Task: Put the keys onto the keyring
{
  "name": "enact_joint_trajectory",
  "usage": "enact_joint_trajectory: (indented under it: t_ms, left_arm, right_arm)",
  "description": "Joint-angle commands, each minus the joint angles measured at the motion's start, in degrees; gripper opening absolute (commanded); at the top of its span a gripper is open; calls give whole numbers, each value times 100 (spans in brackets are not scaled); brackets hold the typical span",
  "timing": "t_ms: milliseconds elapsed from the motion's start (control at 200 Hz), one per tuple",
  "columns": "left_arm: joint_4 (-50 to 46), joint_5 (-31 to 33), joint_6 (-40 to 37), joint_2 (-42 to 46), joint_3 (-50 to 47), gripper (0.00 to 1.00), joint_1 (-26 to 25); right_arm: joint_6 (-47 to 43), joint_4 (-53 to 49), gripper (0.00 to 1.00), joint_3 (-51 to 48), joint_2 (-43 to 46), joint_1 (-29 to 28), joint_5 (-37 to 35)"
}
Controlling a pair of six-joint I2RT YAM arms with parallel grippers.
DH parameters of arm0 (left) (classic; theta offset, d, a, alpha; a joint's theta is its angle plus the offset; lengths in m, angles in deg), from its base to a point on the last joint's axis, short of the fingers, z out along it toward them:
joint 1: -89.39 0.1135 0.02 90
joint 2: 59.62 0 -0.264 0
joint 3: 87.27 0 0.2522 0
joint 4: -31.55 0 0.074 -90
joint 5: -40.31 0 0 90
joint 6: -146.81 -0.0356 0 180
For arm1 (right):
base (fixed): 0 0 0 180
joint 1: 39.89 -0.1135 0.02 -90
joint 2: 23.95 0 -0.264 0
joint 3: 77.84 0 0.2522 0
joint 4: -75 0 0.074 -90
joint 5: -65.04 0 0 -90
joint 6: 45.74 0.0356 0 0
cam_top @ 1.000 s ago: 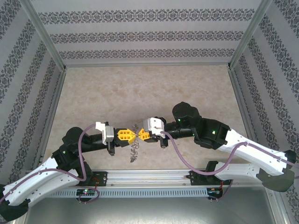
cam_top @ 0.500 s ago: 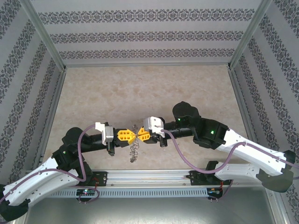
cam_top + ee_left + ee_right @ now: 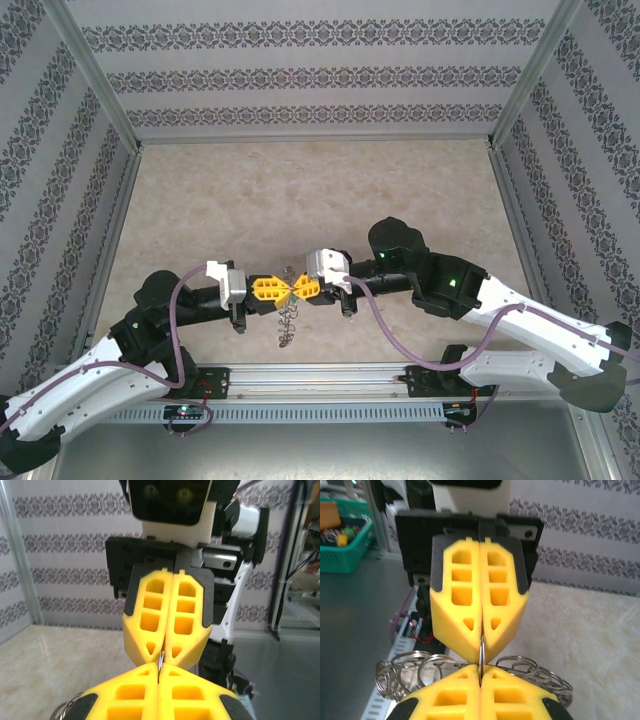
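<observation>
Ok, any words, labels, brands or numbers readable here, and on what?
No legible text anywhere.
Left gripper and right gripper, both shut on the keyring: no markings.
Wallpaper: ornamental pattern only.
Small circuit board: too small to read.

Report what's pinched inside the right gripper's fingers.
A thin wire of the keyring runs from the right gripper into the left gripper, both shut on it. Loops spill either side; the clamped stretch is hidden by the pads.
</observation>
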Motion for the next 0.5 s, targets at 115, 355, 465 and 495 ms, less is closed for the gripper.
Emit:
enact_joint_trajectory:
  t_ms: [115, 355, 465, 495]
  left_arm:
    - [-2154, 794, -857, -925, 1237, 8, -52]
    - [-2803, 1129, -1064, -1326, 1579, 20, -78]
    - [-2695, 1115, -1020, -1297, 1533, 21, -78]
    - [-2666, 1102, -1008, -1297, 1523, 19, -77]
  right_arm:
    - [-670, -1160, 0, 826, -492, -137, -771]
    - [-906, -1609, 0, 1143, -742, -301, -1216]
    - [-942, -1592, 0, 1148, -770, -310, -1120]
    - [-950, -1588, 0, 1149, -778, -319, -1095]
